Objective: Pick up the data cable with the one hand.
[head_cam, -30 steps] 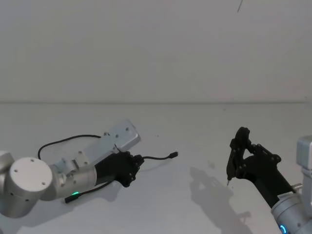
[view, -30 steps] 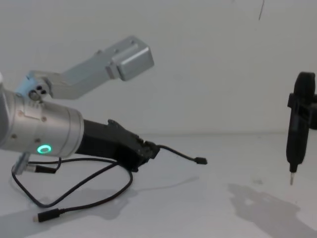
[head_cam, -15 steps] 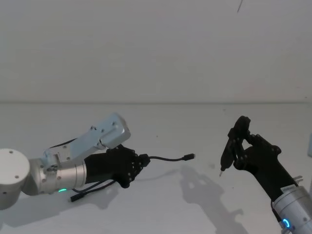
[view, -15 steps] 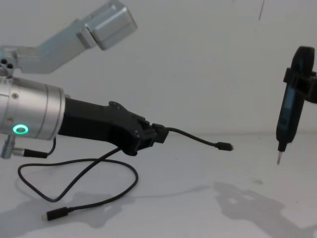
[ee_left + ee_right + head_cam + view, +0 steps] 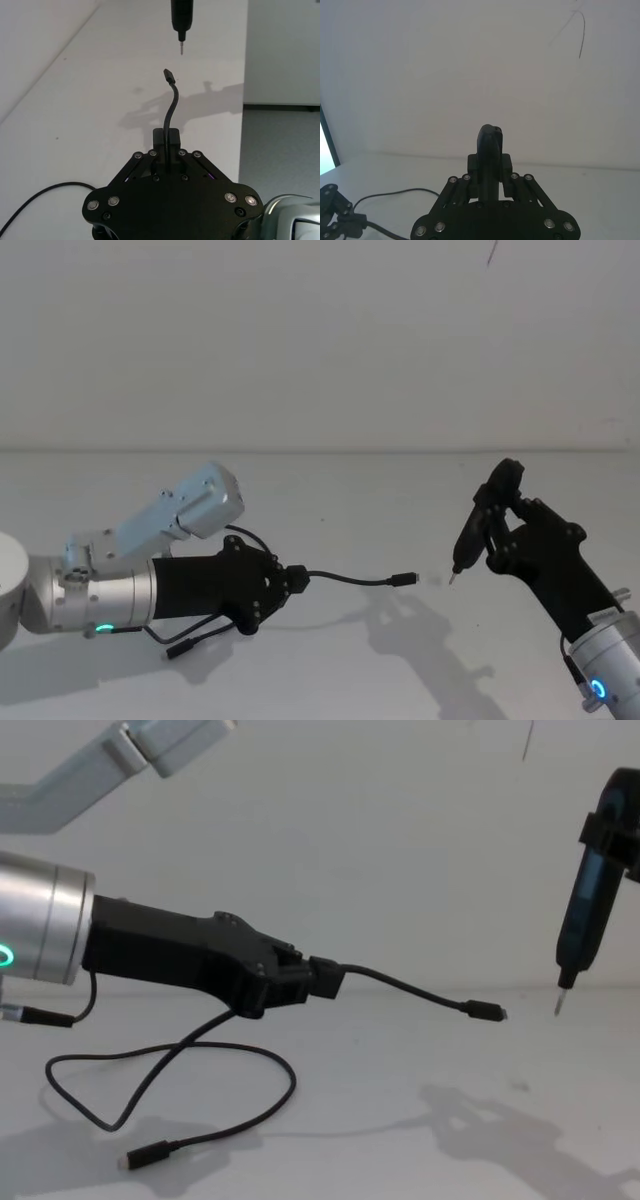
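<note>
**A:** How far along is the pick-up?

**B:** Mostly done, I'd say. The left gripper (image 5: 320,978) is pinching the cable (image 5: 410,989) near one plug, and that plug juts out in mid-air towards the pen tool (image 5: 580,925) clamped in the right gripper (image 5: 484,528).

**A:** What's left?

**B:** The far plug (image 5: 148,1156) seems to lie on the table (image 5: 400,1120).

**A:** Anything unclear?

**B:** The fingers hide the grip itself, and the left arm covers part of the loop.

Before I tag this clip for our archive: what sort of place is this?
Likely a robot lab bench: bare white table, blank wall, and a data cable in the left gripper.
</note>
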